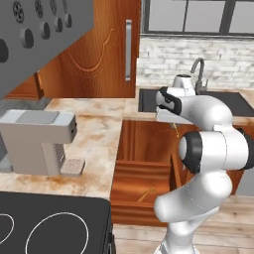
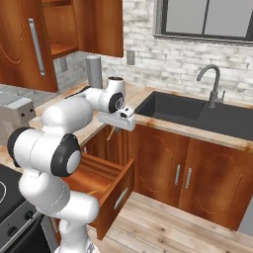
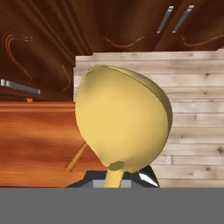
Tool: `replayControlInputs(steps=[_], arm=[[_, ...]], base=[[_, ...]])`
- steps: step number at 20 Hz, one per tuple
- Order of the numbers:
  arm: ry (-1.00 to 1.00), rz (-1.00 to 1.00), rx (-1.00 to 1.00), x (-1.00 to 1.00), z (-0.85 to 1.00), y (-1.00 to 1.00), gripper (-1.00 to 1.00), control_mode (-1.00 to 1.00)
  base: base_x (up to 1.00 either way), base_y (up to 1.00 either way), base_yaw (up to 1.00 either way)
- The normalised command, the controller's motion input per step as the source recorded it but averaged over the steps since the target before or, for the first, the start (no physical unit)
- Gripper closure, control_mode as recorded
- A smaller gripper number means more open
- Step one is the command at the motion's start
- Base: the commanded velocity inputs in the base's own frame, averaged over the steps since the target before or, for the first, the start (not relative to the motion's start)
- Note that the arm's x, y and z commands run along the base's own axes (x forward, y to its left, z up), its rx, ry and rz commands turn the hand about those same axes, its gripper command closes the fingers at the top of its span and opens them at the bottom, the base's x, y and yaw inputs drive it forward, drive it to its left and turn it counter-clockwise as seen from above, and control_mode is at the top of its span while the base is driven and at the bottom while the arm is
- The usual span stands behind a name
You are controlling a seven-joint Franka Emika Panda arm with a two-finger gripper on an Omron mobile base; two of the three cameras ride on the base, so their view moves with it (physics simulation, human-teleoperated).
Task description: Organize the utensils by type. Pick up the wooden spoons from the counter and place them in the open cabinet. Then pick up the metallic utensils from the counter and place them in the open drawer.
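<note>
Claw (image 3: pixel 117 175) downward — clamped on wooden spoon (image 3: pixel 122 122)

Coffee machine (image 1: pixel 37 141) on marble counter (image 1: pixel 101 134)

A kitchen: sink (image 2: pixel 197 114) with faucet (image 2: pixel 210 84), stovetop (image 1: pixel 49 225), wooden cabinets (image 2: pixel 170 170).

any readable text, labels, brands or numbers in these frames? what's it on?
None readable.
Coffee machine: no brand or label visible.
Stove knobs: dark dials, any markings too small to read.
Cooktop: white ring outlines only, no numbers.
Spoon in the gripper: plain, unmarked.
Drawer and sink: no writing.
</note>
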Motion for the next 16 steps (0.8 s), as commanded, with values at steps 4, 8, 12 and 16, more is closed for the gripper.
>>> replayControlInputs(steps=[4, 8, 12, 16], arm=[[0.00, 0.00, 0.00, 0.00, 0.00, 0.00, 1.00, 1.00], [0.00, 0.00, 0.00, 0.00, 0.00, 0.00, 1.00, 1.00], [0.00, 0.00, 0.00, 0.00, 0.00, 0.00, 1.00, 1.00], [0.00, 0.00, 0.00, 0.00, 0.00, 0.00, 1.00, 1.00]], base=[[0.21, 0.09, 0.00], [0.03, 0.02, 0.00], [0.00, 0.00, 0.00], [0.00, 0.00, 0.00]])
